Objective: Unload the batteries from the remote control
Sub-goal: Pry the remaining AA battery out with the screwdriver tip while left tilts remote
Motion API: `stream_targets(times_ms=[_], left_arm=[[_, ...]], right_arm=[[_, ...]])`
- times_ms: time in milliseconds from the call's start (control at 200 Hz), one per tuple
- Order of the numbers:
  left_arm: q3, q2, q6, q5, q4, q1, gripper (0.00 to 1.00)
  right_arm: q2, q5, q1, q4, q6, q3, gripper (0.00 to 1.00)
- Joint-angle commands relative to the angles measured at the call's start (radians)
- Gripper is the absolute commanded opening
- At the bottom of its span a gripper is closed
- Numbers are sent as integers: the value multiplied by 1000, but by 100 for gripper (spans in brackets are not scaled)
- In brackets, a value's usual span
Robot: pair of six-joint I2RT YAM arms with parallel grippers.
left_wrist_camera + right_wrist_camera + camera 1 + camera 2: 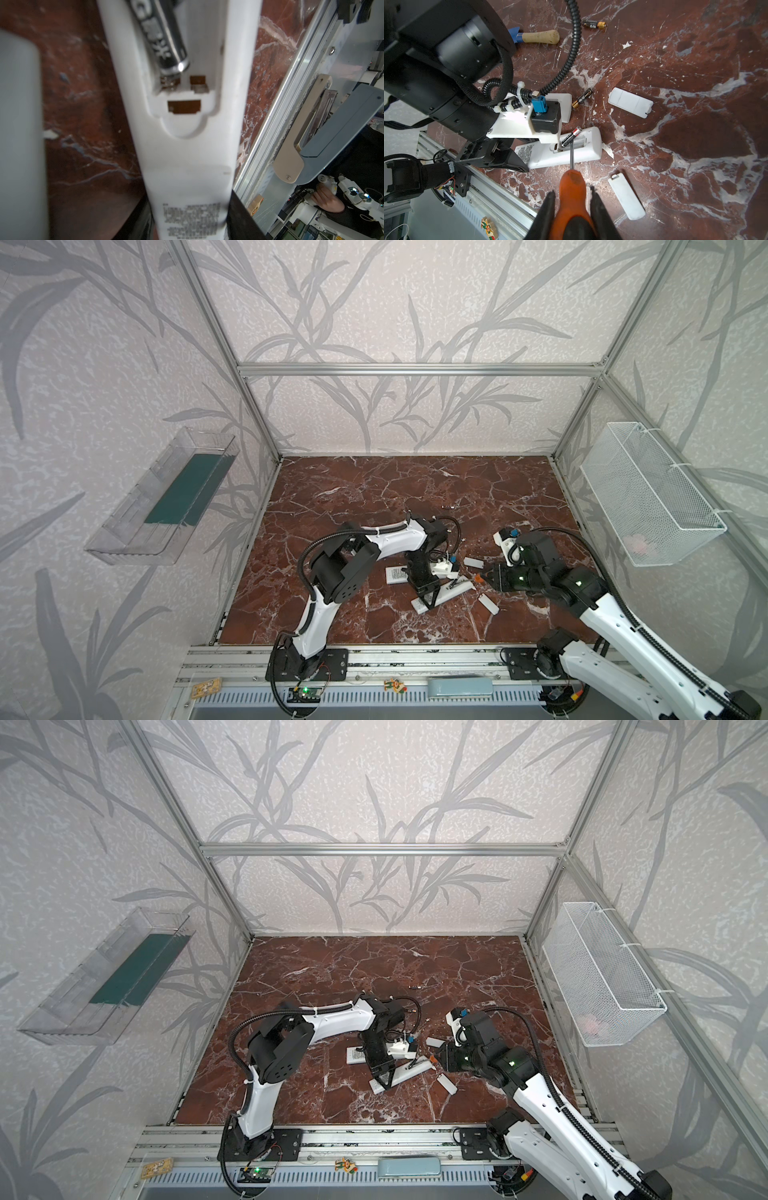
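The white remote control (pixel 187 155) lies back up on the marble table with its battery bay open, and my left gripper (pixel 189 218) is shut on its labelled end. One of the batteries (pixel 164 37), dark with pale lettering, tilts up out of the bay. In the right wrist view my right gripper (pixel 572 199) is shut on an orange-handled screwdriver (pixel 572 187), whose tip touches that battery (pixel 571 137) in the remote control (pixel 583 151). Two loose batteries (pixel 582 97) (pixel 593 24) lie on the table beyond. In both top views the remote control (pixel 451 593) (pixel 411 1071) sits between the left gripper (pixel 428 599) and right gripper (pixel 484 577).
Two white covers (pixel 630 102) (pixel 626 196) lie beside the remote. A second white remote (pixel 397 574) lies under the left arm. A wooden-handled tool (pixel 539 37) rests farther off. A wire basket (pixel 648 497) hangs on the right wall and a clear tray (pixel 166 497) on the left wall.
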Motion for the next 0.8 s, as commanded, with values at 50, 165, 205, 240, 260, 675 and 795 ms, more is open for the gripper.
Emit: stream_targets(times_ms=[50, 165, 205, 240, 260, 675, 795], left_arm=[[-16, 32, 53, 21, -24, -23, 2], [-20, 24, 48, 18, -16, -19, 2], [-20, 25, 48, 25, -14, -16, 2], [-19, 28, 48, 25, -15, -17, 2], [-18, 27, 48, 25, -15, -15, 2], [-23, 27, 45, 8, -8, -5, 2], [-30, 23, 41, -25, 2, -5, 2]], right_arm=[[3, 40, -3, 74, -19, 42, 0], [9, 37, -3, 86, -19, 37, 0], [8, 31, -3, 96, -16, 37, 0], [7, 27, -4, 101, -12, 37, 0], [7, 27, -3, 104, -11, 39, 0], [29, 39, -4, 96, -37, 79, 0], [34, 39, -3, 91, -37, 79, 0]])
